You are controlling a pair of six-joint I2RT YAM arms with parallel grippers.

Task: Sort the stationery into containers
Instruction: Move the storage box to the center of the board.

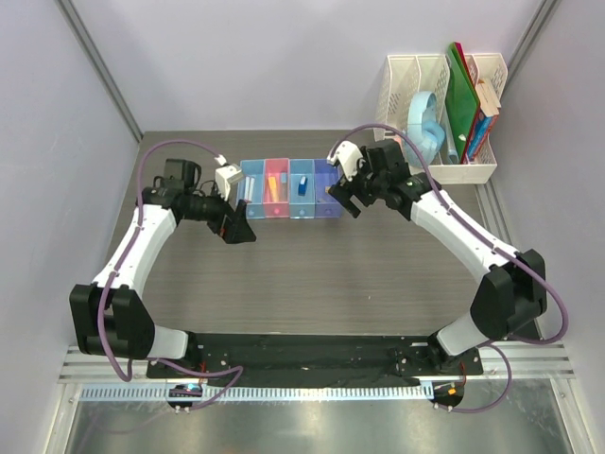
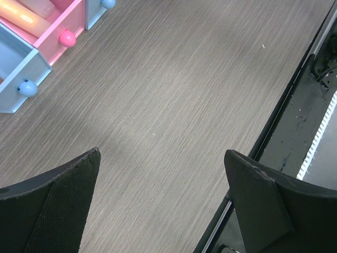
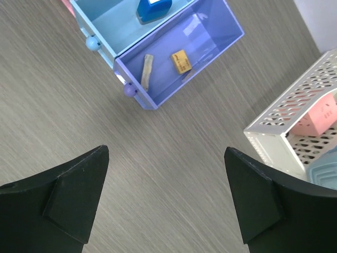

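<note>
Now, bins point(image 1: 289, 217): four joined in a row at the far middle of the surface point(image 1: 312, 274), all open on top.
Left blue bin point(image 1: 253, 174): two pale thin sticks lie in it side by side; what kind they are cannot be told.
Pink bin point(image 1: 276, 211): a yellow marker point(image 1: 274, 185) lies along it.
Second blue bin point(image 3: 113, 23): a blue block point(image 3: 154, 9) sits near its middle.
Purple bin point(image 3: 210, 37): rightmost; a beige block point(image 3: 147, 71) and an orange block point(image 3: 180, 61) lie side by side, apart.
Left gripper point(image 1: 236, 230): jaws wide, nothing between them, over bare surface just near and left of the row.
Right gripper point(image 1: 345, 199): jaws wide, holding nothing, just near and right of the purple bin.
Rack point(image 1: 440, 123): white mesh, far right, well apart from the bins.
</note>
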